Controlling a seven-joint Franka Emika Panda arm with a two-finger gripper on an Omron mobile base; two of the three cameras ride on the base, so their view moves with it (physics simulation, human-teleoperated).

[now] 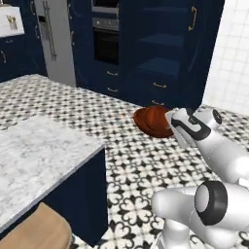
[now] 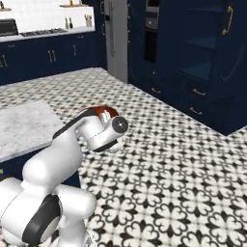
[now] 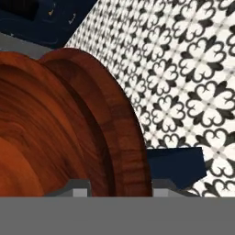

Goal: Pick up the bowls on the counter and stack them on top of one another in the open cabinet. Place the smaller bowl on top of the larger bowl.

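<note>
A glossy reddish-brown bowl [image 1: 151, 121] hangs tilted on its side above the patterned floor, between the counter and the open cabinet. My gripper [image 1: 170, 125] is shut on its rim. In the hand view the bowl's rim [image 3: 124, 133] runs down between the two fingertips of the gripper [image 3: 120, 187]. From the right base view a red sliver of the bowl [image 2: 104, 114] peeks over the hand. I cannot tell which of the two bowls it is. The marble counter [image 1: 34, 155] lies at the left. The open cabinet [image 1: 163, 53] with navy shelves stands ahead.
A black oven [image 1: 106, 44] and a steel fridge [image 1: 53, 34] stand left of the cabinet. A white tiled wall [image 1: 228, 53] is to the right. A tan wooden seat [image 1: 36, 231] sits by the counter's near corner.
</note>
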